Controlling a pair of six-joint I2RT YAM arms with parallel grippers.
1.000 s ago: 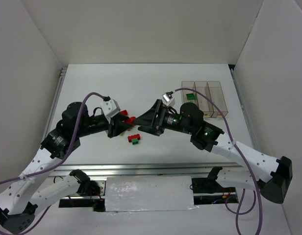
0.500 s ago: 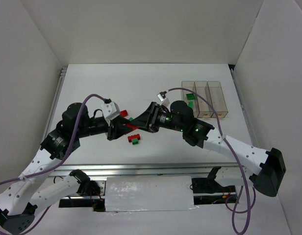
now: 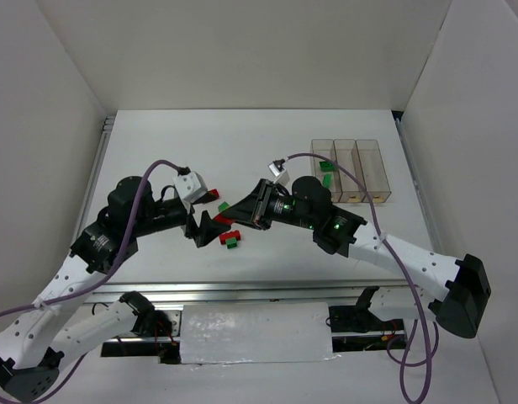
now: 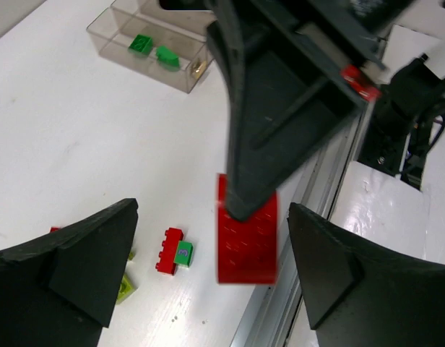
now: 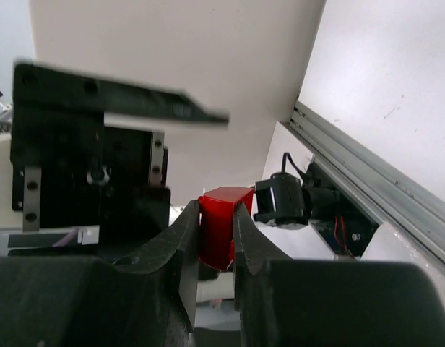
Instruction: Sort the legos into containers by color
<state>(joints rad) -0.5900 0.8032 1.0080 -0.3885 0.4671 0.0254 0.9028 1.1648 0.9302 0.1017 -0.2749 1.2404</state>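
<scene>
Two arms meet nose to nose over the middle of the smooth white table (image 3: 200, 151). The right gripper (image 3: 234, 215) has its dark, wedge-shaped fingers clamped on a red lego plate (image 4: 245, 249). The plate is flat, glossy and rectangular, with rows of low studs across its face. It's pinched at one short end and held up off the tabletop.

The left gripper (image 3: 204, 229) faces it with jaws spread apart. Its matte black, triangular fingers (image 4: 85, 267) stand one on either side of the plate, and neither touches it as far as I can see.

On the table under the two grippers lies a small red brick (image 4: 168, 249) with a dark green brick (image 4: 183, 254) snug against its side. A yellow-green brick (image 4: 126, 288) peeks out from behind the left gripper's finger, partly hidden.

Over at the far right, well apart from all this, the three containers (image 3: 370, 168) sit joined in a row. They're narrow, straight-walled bins of clear, slightly smoky plastic with tan labels at the near end. A couple of dark green legos (image 4: 141, 43) lie in the leftmost bin, one squarish and one more wedge-like.
</scene>
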